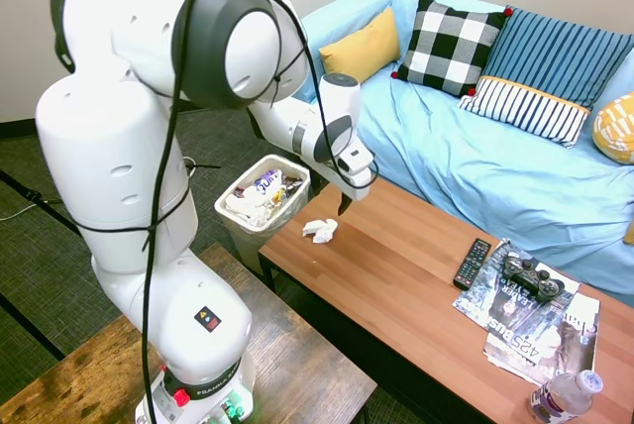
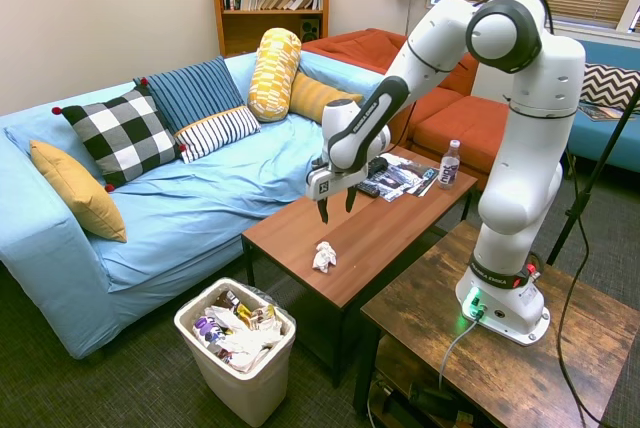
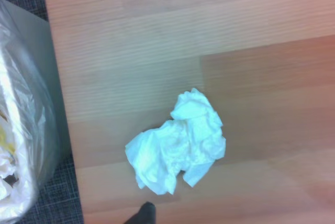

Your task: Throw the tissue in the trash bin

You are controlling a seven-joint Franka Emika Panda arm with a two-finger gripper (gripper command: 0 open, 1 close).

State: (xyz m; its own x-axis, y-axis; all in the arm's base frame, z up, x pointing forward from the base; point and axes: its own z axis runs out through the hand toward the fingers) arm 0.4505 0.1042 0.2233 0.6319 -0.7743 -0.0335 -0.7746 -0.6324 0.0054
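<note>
Our gripper hangs spread above the tissue on the desk; light, soft and crushable, we would pinch its crumpled middle, bin nearby.

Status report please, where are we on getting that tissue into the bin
Gripper open, empty, above the wooden table. Small crumpled white tissue lies loose near the table's end. White plastic trash bin on the floor beyond, already holding rubbish. Nothing between.
</note>
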